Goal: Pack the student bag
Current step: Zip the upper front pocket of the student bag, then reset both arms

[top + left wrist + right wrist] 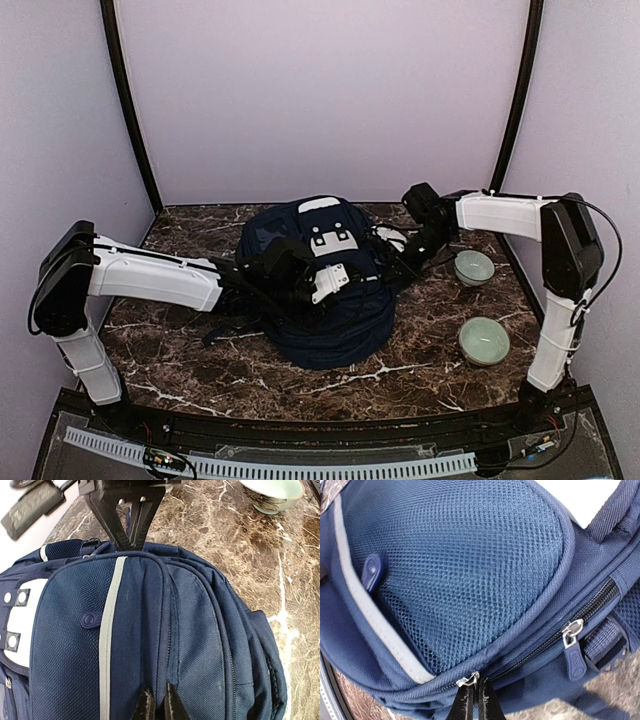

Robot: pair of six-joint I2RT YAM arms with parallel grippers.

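The student bag [330, 300] is a navy backpack with a white stripe and white patch, lying in the middle of the marble table. My left gripper [298, 278] rests on top of it. In the left wrist view that gripper [158, 705] is shut, pinching a ridge of the bag's fabric [167, 670] beside a zipper seam. My right gripper [416, 250] is at the bag's right side. In the right wrist view it [476, 700] is shut on a zipper pull whose metal slider [470, 680] shows just above the fingertips. A second blue zipper pull [574, 656] hangs free to the right.
Two pale green bowls stand right of the bag, one farther back [474, 267] and one nearer [484, 340]. The nearer bowl also shows in the left wrist view. Loose dark straps [225, 325] trail from the bag's left side. Walls enclose the table on three sides.
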